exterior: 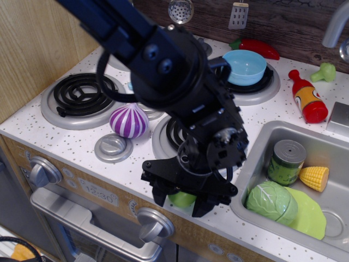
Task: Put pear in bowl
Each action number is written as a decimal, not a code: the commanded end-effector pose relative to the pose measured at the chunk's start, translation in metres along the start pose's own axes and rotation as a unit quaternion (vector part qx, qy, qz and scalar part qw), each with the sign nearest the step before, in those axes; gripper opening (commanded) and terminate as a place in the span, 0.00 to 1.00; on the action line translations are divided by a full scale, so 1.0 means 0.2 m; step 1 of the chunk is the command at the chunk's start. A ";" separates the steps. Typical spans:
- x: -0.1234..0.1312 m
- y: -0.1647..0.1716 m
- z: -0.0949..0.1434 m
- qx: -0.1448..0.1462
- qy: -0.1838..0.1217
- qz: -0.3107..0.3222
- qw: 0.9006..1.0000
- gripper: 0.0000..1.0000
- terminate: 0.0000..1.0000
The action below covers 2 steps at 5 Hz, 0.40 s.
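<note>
The pear (pixel 182 200) is a small smooth light green ball at the counter's front edge, mostly hidden under my gripper (pixel 180 200). The gripper points down over it, with one black finger (pixel 160 194) on its left and the other on its right. Both jaws look pressed against the fruit, which still sits at counter level. The light blue bowl (pixel 245 66) stands empty on the back right burner, well behind the arm.
A purple striped onion (pixel 128 121) lies left of the arm. The sink (pixel 260 143) at right holds a green cabbage (pixel 271 202), a yellow-green plate (pixel 310 214), a can (pixel 287 161) and corn (pixel 314 177). A red bottle (pixel 306 97) and a red pepper (pixel 259 47) lie at the back.
</note>
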State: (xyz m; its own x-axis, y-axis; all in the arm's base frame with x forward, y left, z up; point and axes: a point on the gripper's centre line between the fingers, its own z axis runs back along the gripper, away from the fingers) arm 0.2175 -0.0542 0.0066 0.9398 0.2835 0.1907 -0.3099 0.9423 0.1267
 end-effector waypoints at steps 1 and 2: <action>0.04 0.03 0.02 -0.034 -0.006 -0.003 0.999 0.00 0.00; 0.09 0.00 0.02 -0.036 -0.004 -0.001 0.999 0.00 0.00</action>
State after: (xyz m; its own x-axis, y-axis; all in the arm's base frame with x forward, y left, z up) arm 0.2313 -0.0447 0.0231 0.9388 0.3042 0.1614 -0.3251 0.9375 0.1243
